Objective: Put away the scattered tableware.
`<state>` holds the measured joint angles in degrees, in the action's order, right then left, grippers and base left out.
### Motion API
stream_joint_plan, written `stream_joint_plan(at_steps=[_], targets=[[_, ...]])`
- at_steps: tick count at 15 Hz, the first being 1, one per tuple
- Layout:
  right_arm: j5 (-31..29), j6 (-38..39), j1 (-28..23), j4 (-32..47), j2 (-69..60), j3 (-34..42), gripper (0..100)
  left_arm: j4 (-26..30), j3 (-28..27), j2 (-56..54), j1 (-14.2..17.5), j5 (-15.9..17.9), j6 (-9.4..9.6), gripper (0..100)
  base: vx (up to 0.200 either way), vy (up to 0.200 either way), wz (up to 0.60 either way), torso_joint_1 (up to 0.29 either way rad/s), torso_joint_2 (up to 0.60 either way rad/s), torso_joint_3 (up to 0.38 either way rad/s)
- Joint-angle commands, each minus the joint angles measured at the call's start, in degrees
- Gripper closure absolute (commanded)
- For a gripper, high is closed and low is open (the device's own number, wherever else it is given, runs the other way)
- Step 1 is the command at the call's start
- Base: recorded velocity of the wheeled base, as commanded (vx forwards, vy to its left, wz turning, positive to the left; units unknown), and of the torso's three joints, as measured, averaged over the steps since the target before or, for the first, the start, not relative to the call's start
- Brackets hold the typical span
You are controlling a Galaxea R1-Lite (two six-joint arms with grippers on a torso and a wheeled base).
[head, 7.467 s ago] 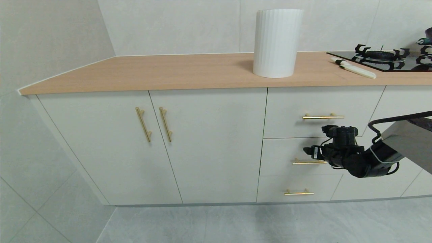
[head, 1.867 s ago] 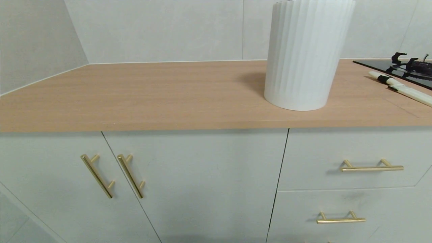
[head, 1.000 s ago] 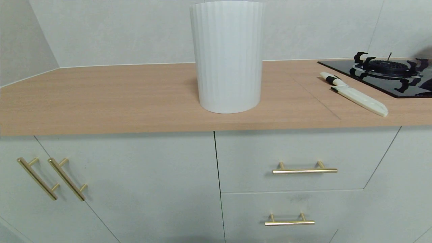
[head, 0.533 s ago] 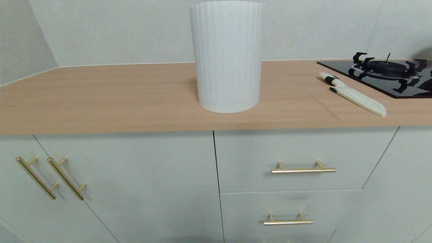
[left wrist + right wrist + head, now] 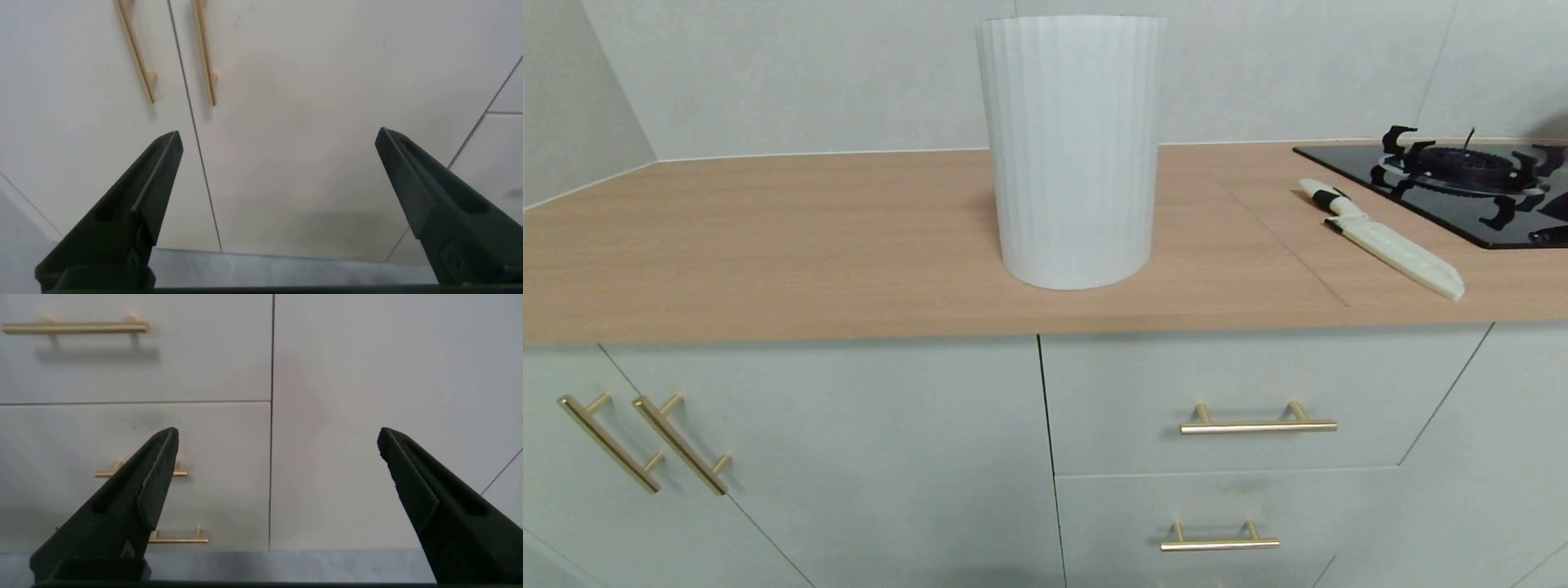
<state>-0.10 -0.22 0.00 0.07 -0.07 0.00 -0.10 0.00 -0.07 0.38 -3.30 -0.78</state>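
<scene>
Spread wide and empty: left hand (image 5: 275, 140) facing cabinet doors (image 5: 278, 73), right hand (image 5: 276, 436) facing drawers (image 5: 139, 376); near the front edge of the counter (image 5: 768, 245), ribbed white canister (image 5: 1072, 155), white knife (image 5: 1380, 238) toward its right end.

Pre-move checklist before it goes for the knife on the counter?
1. Left gripper open, empty: ok.
2. Right gripper open, empty: ok.
3. Knife lies flat on the countertop, nothing on it: ok.
4. White container upright, apart from the knife: ok.
5. Container inside free: cannot tell, inside hidden.
6. Grippers at counter height: not ok, both face the cabinet fronts below.
</scene>
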Motion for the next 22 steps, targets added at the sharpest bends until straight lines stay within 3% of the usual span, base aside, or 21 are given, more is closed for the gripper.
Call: stream_joint_plan(at_steps=[1, 10, 22], targets=[[0.0, 0.0, 0.0, 0.0, 0.1, 0.0, 0, -0.1, 0.0, 0.1, 0.0, 0.0, -0.01, 0, 0.0, 0.0, 0.0, 0.076, -0.5, -0.344], [0.0, 0.0, 0.0, 0.0, 0.1, 0.0, 0, -0.1, 0.0, 0.1, 0.0, 0.0, -0.1, 0, 0.0, 0.0, 0.0, 0.123, -0.49, -0.332], [0.0, 0.0, 0.0, 0.0, 0.1, 0.0, 0, -0.1, 0.0, 0.1, 0.0, 0.0, -0.1, 0, 0.0, 0.0, 0.0, 0.196, -0.5, -0.31]])
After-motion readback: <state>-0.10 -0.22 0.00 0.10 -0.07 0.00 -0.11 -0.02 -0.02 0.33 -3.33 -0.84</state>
